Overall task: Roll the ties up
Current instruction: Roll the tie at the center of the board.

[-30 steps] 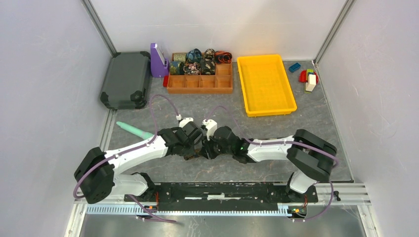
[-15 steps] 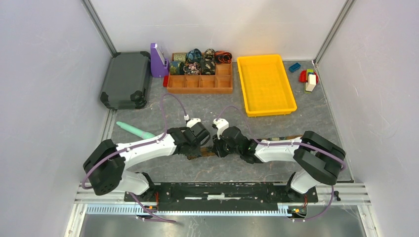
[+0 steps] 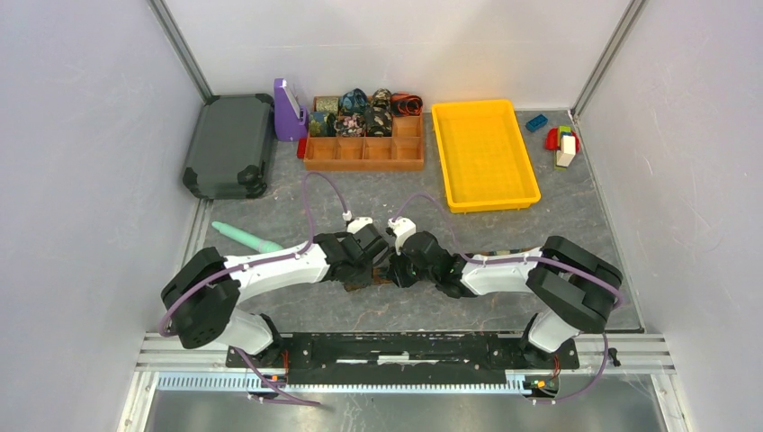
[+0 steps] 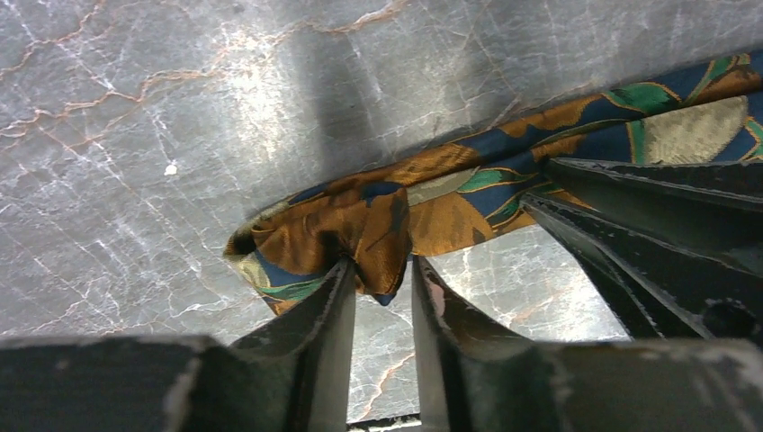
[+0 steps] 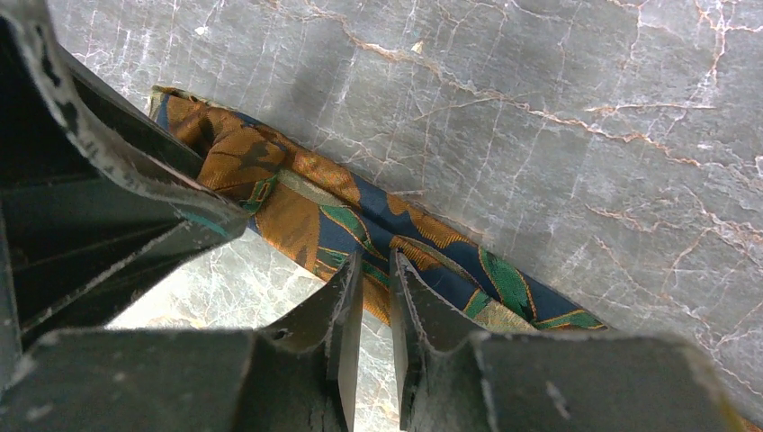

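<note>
An orange, blue and green patterned tie [image 4: 450, 180] lies as a strip on the marbled table, its end folded over. My left gripper [image 4: 382, 270] stands slightly open around that folded end, which hangs loosely between the tips. My right gripper [image 5: 376, 265] is shut on the near edge of the same tie [image 5: 423, 243], right beside the left fingers [image 5: 135, 198]. From above, both grippers [image 3: 382, 264] [image 3: 396, 268] meet tip to tip at mid-table, hiding most of the tie [image 3: 358, 284]. Several rolled ties [image 3: 364, 112] fill the back row of a wooden organizer [image 3: 364, 165].
A yellow tray [image 3: 493, 205] stands right of the organizer. A black case [image 3: 229, 144] and a purple holder [image 3: 288, 110] are at the back left. A teal stick [image 3: 243, 237] lies left of the arms. Toy blocks [image 3: 562, 142] sit in the back right corner.
Both arms have shifted a little right with the tie. The left gripper's jaws, shut before, have parted around the folded end.
</note>
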Controlling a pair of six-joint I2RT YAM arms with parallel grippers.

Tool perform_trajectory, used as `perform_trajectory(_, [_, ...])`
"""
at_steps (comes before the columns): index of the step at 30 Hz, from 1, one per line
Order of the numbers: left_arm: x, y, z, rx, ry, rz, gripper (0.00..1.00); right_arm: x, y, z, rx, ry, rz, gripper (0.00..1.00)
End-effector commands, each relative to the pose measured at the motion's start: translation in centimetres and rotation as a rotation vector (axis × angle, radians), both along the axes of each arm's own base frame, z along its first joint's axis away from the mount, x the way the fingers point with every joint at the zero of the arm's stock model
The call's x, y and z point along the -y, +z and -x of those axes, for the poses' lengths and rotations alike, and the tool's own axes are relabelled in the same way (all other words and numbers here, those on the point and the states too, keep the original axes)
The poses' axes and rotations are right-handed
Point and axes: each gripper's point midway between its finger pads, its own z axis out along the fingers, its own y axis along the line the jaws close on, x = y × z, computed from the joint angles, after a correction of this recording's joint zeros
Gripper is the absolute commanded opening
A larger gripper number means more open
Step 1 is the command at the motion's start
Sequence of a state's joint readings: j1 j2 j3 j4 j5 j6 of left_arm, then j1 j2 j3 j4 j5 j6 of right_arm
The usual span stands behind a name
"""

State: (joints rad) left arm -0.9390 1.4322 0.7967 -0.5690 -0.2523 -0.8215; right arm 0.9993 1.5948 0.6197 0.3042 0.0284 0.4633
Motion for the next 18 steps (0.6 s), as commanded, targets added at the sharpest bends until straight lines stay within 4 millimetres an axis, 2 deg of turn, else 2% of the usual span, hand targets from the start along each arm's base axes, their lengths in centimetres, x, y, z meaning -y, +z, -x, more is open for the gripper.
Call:
perform_trajectory(1, [2.5,1.1,-0.7,0.018,-0.007,0.087,0.39,-0.1,-0.2,-0.2,0.004,0.000,0.004,0.23])
perform_trajectory(4, [3.0,1.3,-0.7,0.023,-0.021,0.111,0.42,-0.2,0.1,-0.4,0.004,0.001,0.012,0.23])
perform_trajectory(10, [3.6,1.7,-0.6,0.029,-0.052,0.142,0.41,-0.5,1.2,-0.9,0.012,-0.003,0.010,0.23])
perform_trajectory(14, [3.9,1.7,-0.6,0.045,-0.091,0.160,0.28,-1.0,2.3,-1.2,0.010,0.008,-0.020,0.23])
perform_trajectory(18, [3.9,1.2,-0.5,0.045,-0.115,0.160,0.22,-1.8,3.2,-1.2,-0.012,0.031,-0.075,0.24])
